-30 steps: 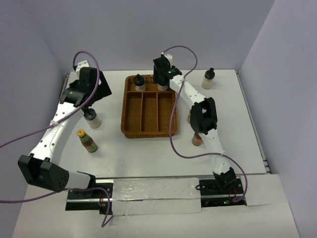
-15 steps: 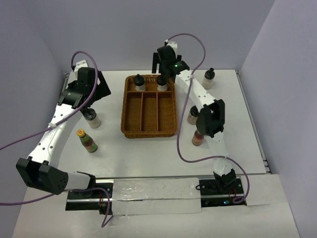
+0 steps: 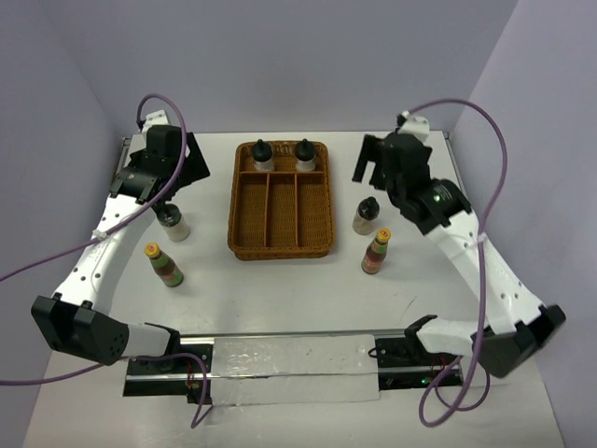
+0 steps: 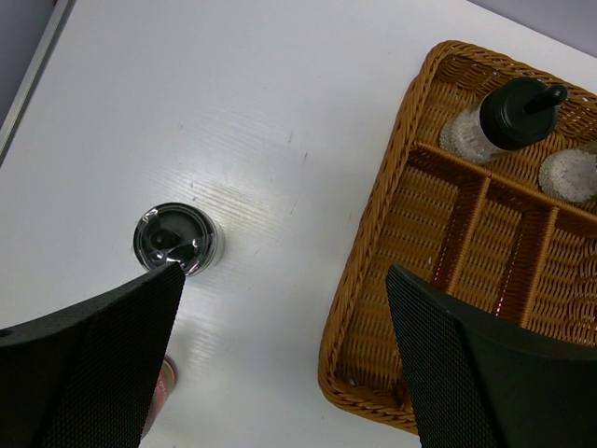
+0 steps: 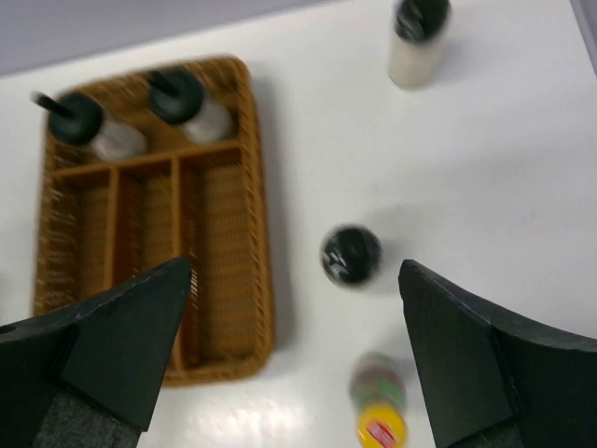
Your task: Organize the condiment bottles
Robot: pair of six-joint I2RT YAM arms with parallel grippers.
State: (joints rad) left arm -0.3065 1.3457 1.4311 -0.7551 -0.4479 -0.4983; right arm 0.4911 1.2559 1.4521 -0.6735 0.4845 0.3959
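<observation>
Second black-cap bottle (image 3: pixel 304 155) now sits in the tray (image 3: pixel 232 201) at upper middle, my right hand (image 5: pixel 295 271) pulled back wide open, five to go.

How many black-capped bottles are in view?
5. Two bottles in the tray's far compartment; one left of the tray; one just right of it; one farther back right, hidden overhead.

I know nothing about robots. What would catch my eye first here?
Probably the brown wicker tray in the middle of the table, with two black-capped bottles standing in its far compartment. Then the white left arm and right arm flanking it, with a yellow-capped bottle loose on each side.
</observation>
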